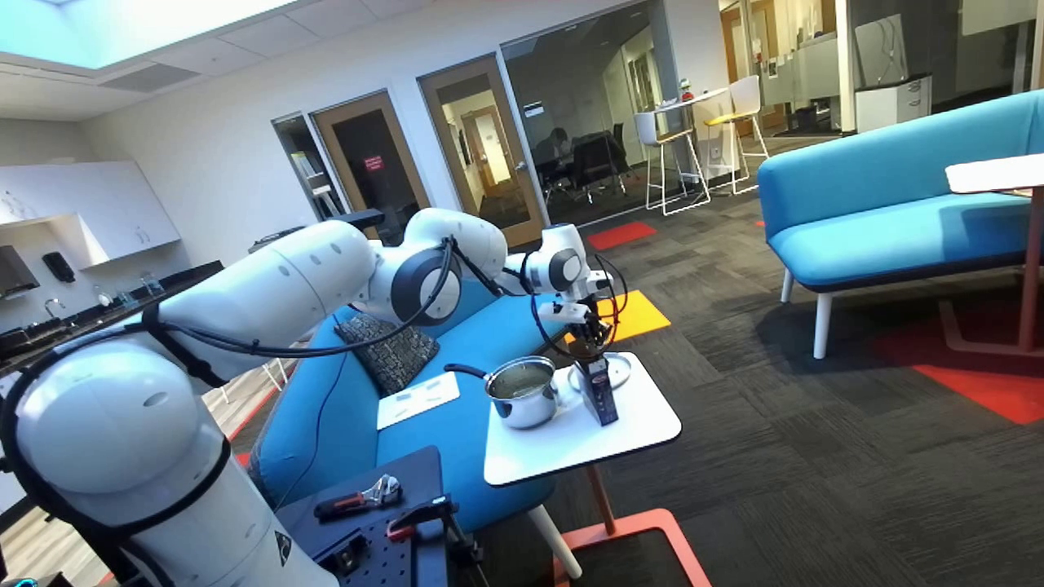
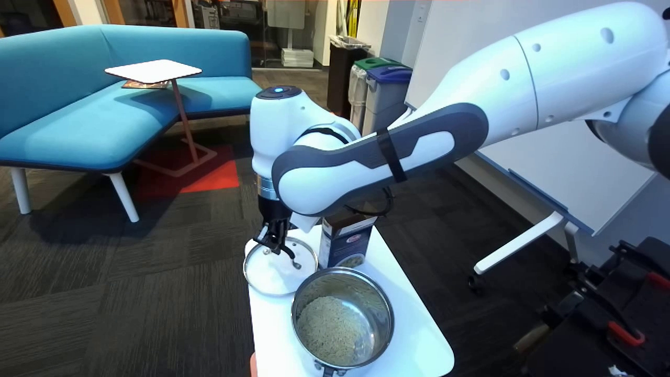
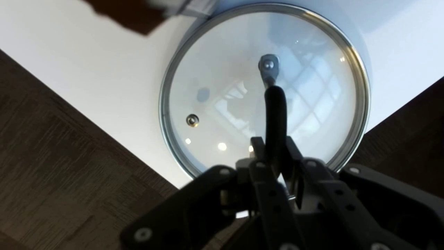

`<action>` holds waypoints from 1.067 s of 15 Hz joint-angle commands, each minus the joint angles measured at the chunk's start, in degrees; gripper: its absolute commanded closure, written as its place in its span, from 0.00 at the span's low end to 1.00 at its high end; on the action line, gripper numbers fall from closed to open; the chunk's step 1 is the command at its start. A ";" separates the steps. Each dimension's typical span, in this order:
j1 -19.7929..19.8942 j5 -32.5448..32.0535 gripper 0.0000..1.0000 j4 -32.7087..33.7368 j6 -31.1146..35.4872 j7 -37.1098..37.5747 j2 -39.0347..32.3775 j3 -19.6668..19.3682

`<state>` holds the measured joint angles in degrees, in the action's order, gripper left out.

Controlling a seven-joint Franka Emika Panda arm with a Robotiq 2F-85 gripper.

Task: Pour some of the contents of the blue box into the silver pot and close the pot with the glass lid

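Note:
The glass lid (image 2: 267, 277), clear with a metal rim, is at the table's far corner; I cannot tell if it touches the table. It also shows in the wrist view (image 3: 229, 100) and in both exterior views (image 1: 621, 371). My gripper (image 3: 272, 146) has its fingers closed on the sides of the lid's black arched handle (image 3: 275, 107). The silver pot (image 2: 376, 309) stands beside the lid, with pale grains inside; it shows in both exterior views (image 1: 528, 409). The dark blue box (image 2: 346, 245) stands upright with its brown top flaps open, close to lid and pot (image 1: 602, 398).
The small white table (image 1: 563, 452) carries all three things. The pot's dark handle (image 1: 465, 371) points toward the blue sofa (image 1: 457, 334). A brown flap (image 3: 131, 14), blurred, reaches into the wrist view's top left. Table edges run near the lid.

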<state>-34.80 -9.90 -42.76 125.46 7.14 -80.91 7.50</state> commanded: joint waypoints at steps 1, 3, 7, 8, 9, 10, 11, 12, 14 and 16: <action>0.13 0.42 0.96 2.54 -2.06 0.25 -0.35 0.09; 0.37 0.40 0.96 1.95 -2.00 0.20 0.71 0.11; 0.75 0.09 0.96 1.52 -2.21 0.02 2.68 -0.04; 0.77 -0.07 0.96 1.34 -2.47 0.12 3.26 -0.19; 0.86 -0.15 0.96 1.10 -2.78 0.02 3.83 -0.19; 0.96 -0.20 0.96 0.61 -3.07 -0.15 4.66 -0.16; 0.97 -0.29 0.96 0.25 -3.39 -0.03 5.39 -0.25; 1.02 -0.37 0.96 -0.47 -4.07 -0.10 6.48 -0.24; 1.05 -0.60 0.96 -1.87 -4.70 0.05 8.64 -0.38; 1.10 -0.89 0.96 -3.13 -4.87 0.19 10.71 -0.54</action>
<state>-34.01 -10.15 -41.15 122.71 7.11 -75.95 7.46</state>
